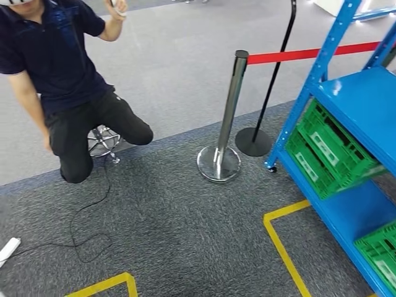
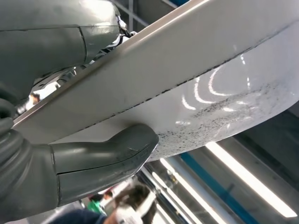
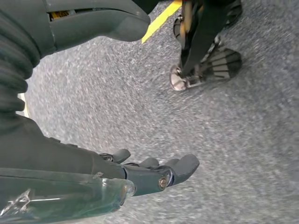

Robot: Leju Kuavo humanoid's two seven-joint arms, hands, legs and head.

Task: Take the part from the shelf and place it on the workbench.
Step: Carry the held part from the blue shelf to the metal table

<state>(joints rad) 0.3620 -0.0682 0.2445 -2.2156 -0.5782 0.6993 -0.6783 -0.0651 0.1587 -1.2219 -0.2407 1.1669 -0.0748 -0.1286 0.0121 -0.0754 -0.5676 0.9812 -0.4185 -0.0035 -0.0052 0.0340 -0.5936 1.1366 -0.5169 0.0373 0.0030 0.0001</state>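
Observation:
A long flat white part with a scuffed, glossy face lies across the left wrist view. My left hand grips it: the thick thumb presses one face and the rest of the hand lies against the other. My right hand hangs over grey carpet with its fingers stretched out, apart from the thumb, and nothing in it. The blue shelf stands at the right of the head view.
Green crates sit on the shelf's lower levels. A chrome post with a red belt and a black stand are beside the shelf. A person sits on a stool at far left. Yellow tape and a cable lie on the carpet.

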